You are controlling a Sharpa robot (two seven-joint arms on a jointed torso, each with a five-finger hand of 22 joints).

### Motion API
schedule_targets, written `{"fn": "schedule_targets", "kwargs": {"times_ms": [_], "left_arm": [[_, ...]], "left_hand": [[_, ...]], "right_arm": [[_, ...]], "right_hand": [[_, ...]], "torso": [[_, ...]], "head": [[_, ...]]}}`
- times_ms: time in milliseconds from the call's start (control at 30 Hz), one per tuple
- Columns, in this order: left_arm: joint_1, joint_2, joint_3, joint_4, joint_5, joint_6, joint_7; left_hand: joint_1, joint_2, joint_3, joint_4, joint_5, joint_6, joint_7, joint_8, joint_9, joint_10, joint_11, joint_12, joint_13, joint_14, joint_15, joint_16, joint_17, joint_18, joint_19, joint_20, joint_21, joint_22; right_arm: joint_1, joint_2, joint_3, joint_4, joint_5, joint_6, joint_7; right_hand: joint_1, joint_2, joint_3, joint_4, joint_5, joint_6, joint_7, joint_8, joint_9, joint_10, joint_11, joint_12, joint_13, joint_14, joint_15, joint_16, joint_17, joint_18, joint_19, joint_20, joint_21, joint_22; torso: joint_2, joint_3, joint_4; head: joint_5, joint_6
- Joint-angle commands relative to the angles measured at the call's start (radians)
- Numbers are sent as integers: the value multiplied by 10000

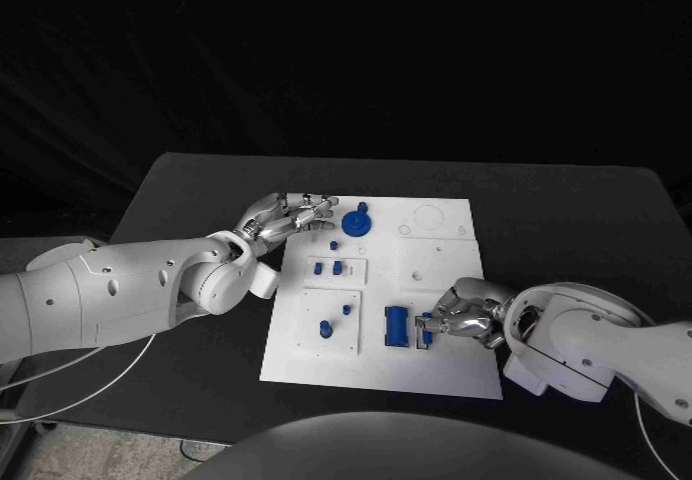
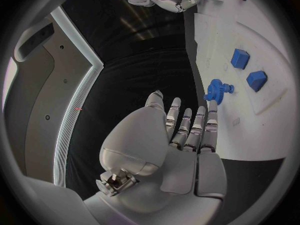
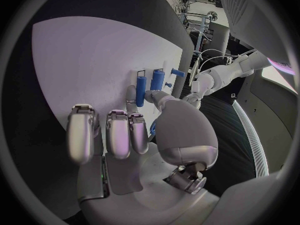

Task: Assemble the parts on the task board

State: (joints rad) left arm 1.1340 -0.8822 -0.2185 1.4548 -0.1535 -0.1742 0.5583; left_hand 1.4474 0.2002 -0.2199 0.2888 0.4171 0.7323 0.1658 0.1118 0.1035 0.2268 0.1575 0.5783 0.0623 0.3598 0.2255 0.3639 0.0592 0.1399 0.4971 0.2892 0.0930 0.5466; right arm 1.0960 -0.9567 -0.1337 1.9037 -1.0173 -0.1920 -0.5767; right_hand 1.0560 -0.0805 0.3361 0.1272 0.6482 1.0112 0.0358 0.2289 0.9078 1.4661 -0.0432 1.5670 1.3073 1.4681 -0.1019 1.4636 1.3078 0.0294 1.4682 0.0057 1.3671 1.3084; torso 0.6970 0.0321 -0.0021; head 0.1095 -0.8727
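The white task board [image 1: 433, 368] lies in the middle of the black table. My left hand [image 1: 289, 216] is open at the board's far left corner, fingers [image 2: 195, 127] straight and spread, tips right beside a blue gear [image 1: 356, 220] [image 2: 216, 89]; whether they touch it I cannot tell. At the board's near right side my right hand [image 1: 464, 312] is curled, and a small blue part [image 1: 427, 322] [image 3: 152, 128] shows between thumb and fingers. Just beyond it lies a large blue cylinder [image 1: 395, 322] [image 3: 141, 90].
Two small blue blocks [image 1: 320, 268] [image 2: 239, 58] sit in a recessed panel mid-board, and two more blue pieces [image 1: 325, 327] in the near left panel. Round cut-outs [image 1: 430, 217] mark the far right of the board. Black table [image 1: 188, 200] surrounds it.
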Motion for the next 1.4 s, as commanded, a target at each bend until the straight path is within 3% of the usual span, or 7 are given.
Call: {"fn": "schedule_targets", "kwargs": {"times_ms": [33, 400, 600, 900, 1067, 1300, 1400], "left_arm": [[1, 19, 6, 26, 23, 149, 73], [1, 7, 6, 20, 23, 168, 51], [0, 29, 6, 0, 23, 205, 23], [0, 36, 6, -6, 23, 249, -16], [0, 27, 6, -6, 23, 257, -41], [0, 34, 6, -23, 23, 286, -74], [-1, 37, 6, -36, 23, 296, -73]], "left_hand": [[48, 35, -39, 8, 39, -9, 29, 27, -12, 21, 34, 68, 3, 57, 9, 20, 12, -57, 23, -6, 65, -9], [54, 37, -39, 9, 43, -3, 35, 31, -12, 22, 31, 68, 2, 59, 11, 24, 12, -59, 24, -6, 67, -10], [59, 42, -38, 9, 49, 8, 45, 39, -9, 22, 29, 66, 2, 58, 13, 26, 11, -61, 24, -6, 68, -12], [76, 54, -34, 8, 59, 42, 67, 60, -3, 32, 35, 82, 2, 58, 15, 37, 10, -66, 23, -6, 71, -16], [88, 60, -30, 5, 66, 55, 75, 69, 0, 35, 43, 85, 2, 57, 14, 41, 10, -68, 23, -6, 72, -18], [122, 68, -21, -4, 86, 73, 95, 83, 3, 50, 68, 107, 4, 56, 9, 53, 9, -72, 21, -8, 75, -24], [149, 74, -14, -8, 101, 86, 111, 93, 5, 69, 91, 132, 7, 61, 2, 68, 9, -73, 21, -10, 78, -27]], "right_arm": [[-79, 32, -55, 45, -154, 430, -193], [-102, 11, -54, 153, -166, 618, -198], [-109, -9, -54, 142, -156, 519, -222], [-110, -34, -54, 130, -139, 190, -180], [-110, -79, -53, 145, -129, -36, -100], [-110, -190, -53, 199, -63, -333, 68], [-110, -247, -50, 241, -20, -451, 124]], "right_hand": [[-274, -32, -92, 156, -502, 4, 30, -25, -75, 1047, 93, 38, 2635, 724, 68, -69, 1074, 181, 296, 87, -89, 1988], [-1172, -105, -836, 790, -3090, 26, 88, -86, -230, 1047, 155, 38, 2635, 707, 122, -132, 989, 199, 272, 144, -183, 1965], [-1737, 137, -1338, 1425, -4593, 78, 70, -32, -257, 1047, 140, 38, 2635, 706, 109, -145, 965, 204, 274, 139, -216, 1960], [-2654, 642, -1943, 1654, -4735, 281, 8, 148, -216, 1047, 95, 38, 2635, 715, 77, -119, 988, 202, 288, 116, -211, 1967], [-2904, 886, -2215, 1657, -4819, 535, -112, 551, 73, 1047, -3, 38, 2635, 722, -6, -98, 1007, 196, 306, 55, -180, 1978], [-2883, 1198, -2773, 1649, -4856, 297, -325, 1964, 1744, 1047, -172, 38, 2635, 740, -187, -24, 1078, 169, 349, -76, -80, 2008], [-2854, 1254, -2859, 1649, -4848, 200, -337, 2140, 2001, 1047, -208, 38, 2635, 752, -171, 20, 1132, 162, 369, -110, -21, 2024]], "torso": [[1, -4, 8], [-4, 0, -3], [1, 0, 0], [3, 5, 9], [1, 2, 8], [-1, -1, 2], [-3, 6, -3]], "head": [[-3, 1], [10, 1], [-9, 1], [9, 1], [24, 1], [35, 1], [28, 1]]}}
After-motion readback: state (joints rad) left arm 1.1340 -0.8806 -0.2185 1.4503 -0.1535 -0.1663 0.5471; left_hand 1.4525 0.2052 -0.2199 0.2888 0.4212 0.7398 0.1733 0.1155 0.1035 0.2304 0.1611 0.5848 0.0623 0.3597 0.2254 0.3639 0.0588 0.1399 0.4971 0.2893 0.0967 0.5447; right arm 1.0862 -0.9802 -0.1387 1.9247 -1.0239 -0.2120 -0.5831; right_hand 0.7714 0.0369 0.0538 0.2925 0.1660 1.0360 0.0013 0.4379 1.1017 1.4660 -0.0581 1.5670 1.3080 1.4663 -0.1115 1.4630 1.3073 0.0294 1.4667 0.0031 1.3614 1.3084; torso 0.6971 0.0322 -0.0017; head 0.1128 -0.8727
